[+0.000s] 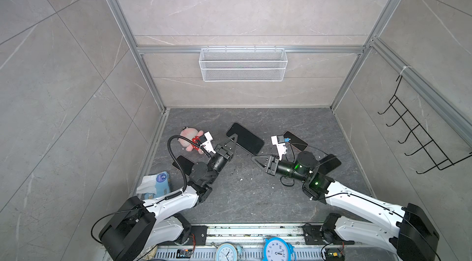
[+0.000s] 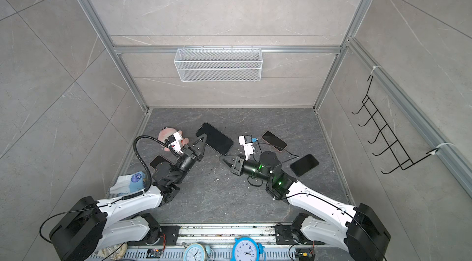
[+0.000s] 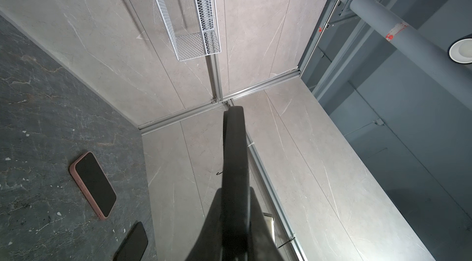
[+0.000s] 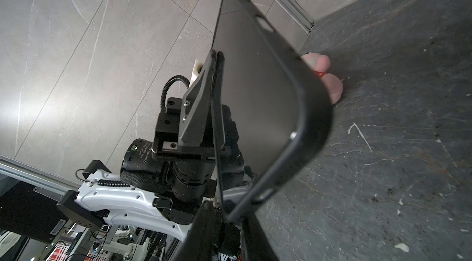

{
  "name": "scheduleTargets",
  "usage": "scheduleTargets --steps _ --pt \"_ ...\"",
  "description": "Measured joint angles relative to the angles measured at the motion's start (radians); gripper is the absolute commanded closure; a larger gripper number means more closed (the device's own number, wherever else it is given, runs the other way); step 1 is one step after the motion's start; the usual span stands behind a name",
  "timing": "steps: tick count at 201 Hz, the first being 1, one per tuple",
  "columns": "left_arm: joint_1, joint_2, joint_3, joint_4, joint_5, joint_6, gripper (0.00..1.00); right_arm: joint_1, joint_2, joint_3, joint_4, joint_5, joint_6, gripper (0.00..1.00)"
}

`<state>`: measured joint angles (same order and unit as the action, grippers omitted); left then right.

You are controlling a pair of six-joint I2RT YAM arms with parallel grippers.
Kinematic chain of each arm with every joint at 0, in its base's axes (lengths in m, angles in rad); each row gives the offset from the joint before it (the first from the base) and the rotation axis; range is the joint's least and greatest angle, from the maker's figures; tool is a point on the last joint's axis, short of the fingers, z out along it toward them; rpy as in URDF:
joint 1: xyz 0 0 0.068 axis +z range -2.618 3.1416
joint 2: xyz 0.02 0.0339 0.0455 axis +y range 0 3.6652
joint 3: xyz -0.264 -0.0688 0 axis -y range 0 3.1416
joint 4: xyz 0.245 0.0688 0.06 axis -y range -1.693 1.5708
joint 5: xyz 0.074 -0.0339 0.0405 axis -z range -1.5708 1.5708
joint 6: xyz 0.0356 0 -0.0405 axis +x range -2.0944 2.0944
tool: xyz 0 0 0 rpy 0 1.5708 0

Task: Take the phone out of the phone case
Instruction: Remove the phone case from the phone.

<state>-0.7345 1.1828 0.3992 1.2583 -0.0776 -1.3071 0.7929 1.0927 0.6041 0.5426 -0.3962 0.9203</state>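
My left gripper (image 1: 233,140) clamped the phone (image 1: 249,139), in its phone case (image 4: 315,109), raised near the plush toy (image 1: 187,136), presumably offering a corner to the right gripper (image 1: 253,157); whether that one gripped, I couldn't tell.

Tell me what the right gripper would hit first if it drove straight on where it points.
The black phone case, held up by the left gripper. Its near corner looks to sit right at the fingers of the right gripper, perhaps already between them; depth is unclear.
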Motion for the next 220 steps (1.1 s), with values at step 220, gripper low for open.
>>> scheduleTargets --steps 220 --pt "-0.036 0.027 -0.005 0.05 -0.024 -0.001 1.0 0.007 -0.02 0.004 0.011 0.035 -0.007 0.58"
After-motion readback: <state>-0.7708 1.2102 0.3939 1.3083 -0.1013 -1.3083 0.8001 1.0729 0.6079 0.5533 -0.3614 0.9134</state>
